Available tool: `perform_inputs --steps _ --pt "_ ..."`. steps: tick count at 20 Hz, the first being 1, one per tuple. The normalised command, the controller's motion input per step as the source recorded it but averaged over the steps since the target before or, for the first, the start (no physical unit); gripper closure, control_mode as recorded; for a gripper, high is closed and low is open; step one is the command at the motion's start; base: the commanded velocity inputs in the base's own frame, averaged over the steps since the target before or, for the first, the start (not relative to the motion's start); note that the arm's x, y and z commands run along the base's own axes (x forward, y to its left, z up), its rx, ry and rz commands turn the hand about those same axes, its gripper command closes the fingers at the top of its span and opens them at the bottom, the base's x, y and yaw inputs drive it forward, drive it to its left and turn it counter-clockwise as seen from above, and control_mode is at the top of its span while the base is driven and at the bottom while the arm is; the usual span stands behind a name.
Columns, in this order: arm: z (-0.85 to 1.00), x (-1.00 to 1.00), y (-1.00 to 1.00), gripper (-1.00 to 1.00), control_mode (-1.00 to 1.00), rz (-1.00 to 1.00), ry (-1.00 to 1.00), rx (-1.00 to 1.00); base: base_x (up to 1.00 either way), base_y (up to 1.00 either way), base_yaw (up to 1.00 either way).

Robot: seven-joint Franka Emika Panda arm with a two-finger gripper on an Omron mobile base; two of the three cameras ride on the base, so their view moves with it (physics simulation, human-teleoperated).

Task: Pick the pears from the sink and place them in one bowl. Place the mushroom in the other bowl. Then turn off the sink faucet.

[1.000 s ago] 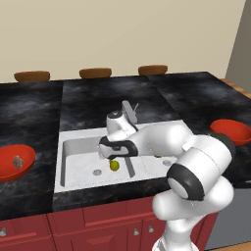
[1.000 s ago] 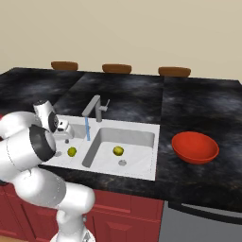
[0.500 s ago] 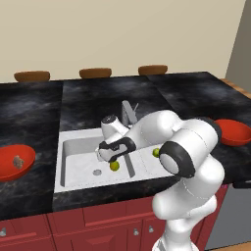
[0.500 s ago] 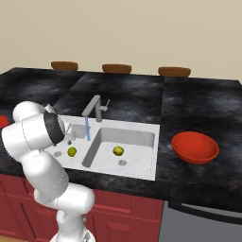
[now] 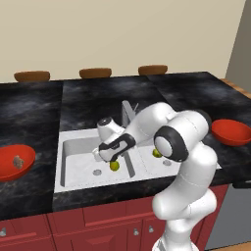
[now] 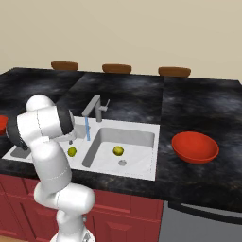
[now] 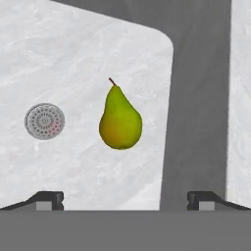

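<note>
Left base view: the white arm bends low over the sink point(image 5: 73, 147), its gripper point(image 5: 104, 156) hanging above the left basin, just over a pear point(image 5: 114, 166) lying near the divider. A second pear point(image 5: 157, 153) shows in the right basin, partly behind the arm. The mushroom point(image 5: 18, 161) sits in a red bowl point(image 5: 10, 169) at the counter's left edge; another red bowl point(image 5: 231, 132) stands near the right edge.

Right base view: water runs from the sink faucet point(image 6: 94, 108); both pears rest apart, one per basin.

Hand view: fingers point(image 7: 46, 198) spread wide, holding nothing, above the pear, which lies beside the drain point(image 7: 44, 121).
</note>
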Motion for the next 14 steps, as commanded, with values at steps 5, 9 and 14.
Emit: perform_inputs --steps 5,9,14 --pt "-0.17 0.25 0.08 -1.00 -1.00 0.00 0.00 -0.01 0.00 0.00 0.00" --pt "-0.22 0.26 0.05 -1.00 -1.00 0.00 0.00 -0.01 0.00 0.00 0.00" --pt "-0.27 0.19 0.01 -1.00 -1.00 0.00 0.00 -0.01 0.00 0.00 0.00"
